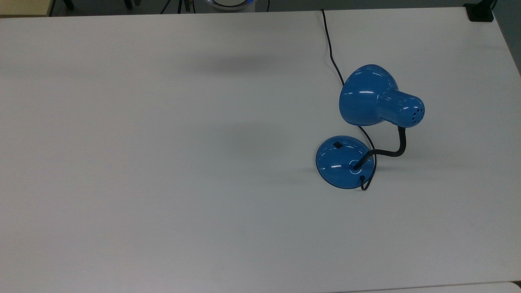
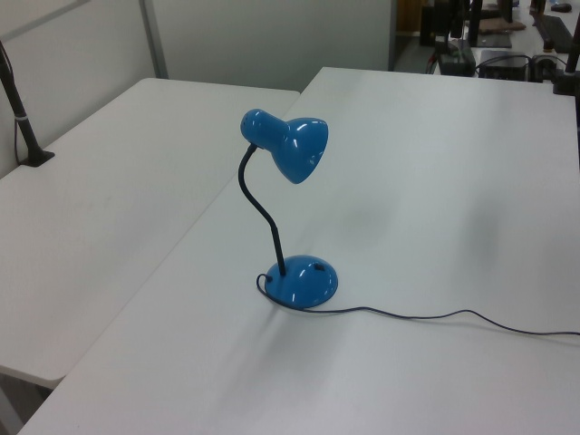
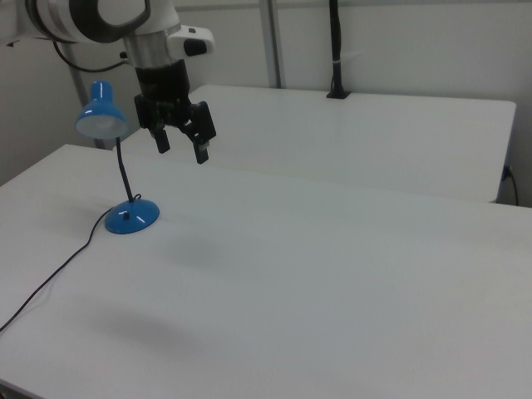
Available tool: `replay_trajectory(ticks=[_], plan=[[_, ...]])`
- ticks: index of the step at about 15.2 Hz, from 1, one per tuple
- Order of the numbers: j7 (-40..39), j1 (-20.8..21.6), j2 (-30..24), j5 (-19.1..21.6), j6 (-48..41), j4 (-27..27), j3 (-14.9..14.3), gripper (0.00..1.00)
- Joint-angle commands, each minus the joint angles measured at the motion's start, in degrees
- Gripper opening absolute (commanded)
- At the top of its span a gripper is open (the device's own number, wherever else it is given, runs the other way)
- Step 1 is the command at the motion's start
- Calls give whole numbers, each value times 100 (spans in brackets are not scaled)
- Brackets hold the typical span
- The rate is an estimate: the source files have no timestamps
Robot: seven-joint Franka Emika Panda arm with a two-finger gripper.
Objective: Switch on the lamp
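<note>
Blue lamp (image 1: 368,126) stands on the white table (image 1: 163,162), toward the top view's right. Round base (image 1: 344,167) w/ small black switch (image 1: 337,144) (on its far-left part). Black neck (image 1: 390,151) curves up to the shade (image 1: 376,97). Cord (image 1: 331,53) runs to the far edge.

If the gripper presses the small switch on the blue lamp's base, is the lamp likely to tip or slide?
The lamp may slide a little: its glossy base sits on a smooth white table. Tipping seems less likely, since the base is wide and domed, though the shade leans out on a thin gooseneck. The open gripper should probably press straight down on the switch.
</note>
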Motion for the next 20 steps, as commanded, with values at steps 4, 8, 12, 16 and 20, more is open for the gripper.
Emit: replay_trajectory(ticks=[4, 8, 12, 16, 20], plan=[[-21, 59, 55, 316, -130, 139, -194, 100], [-91, 68, 63, 316, -130, 122, -194, 100], [-249, 68, 72, 360, -130, 122, -194, 100], [-285, 68, 72, 360, -209, 131, -203, 100], [-285, 16, 72, 351, -192, 148, -290, 100]])
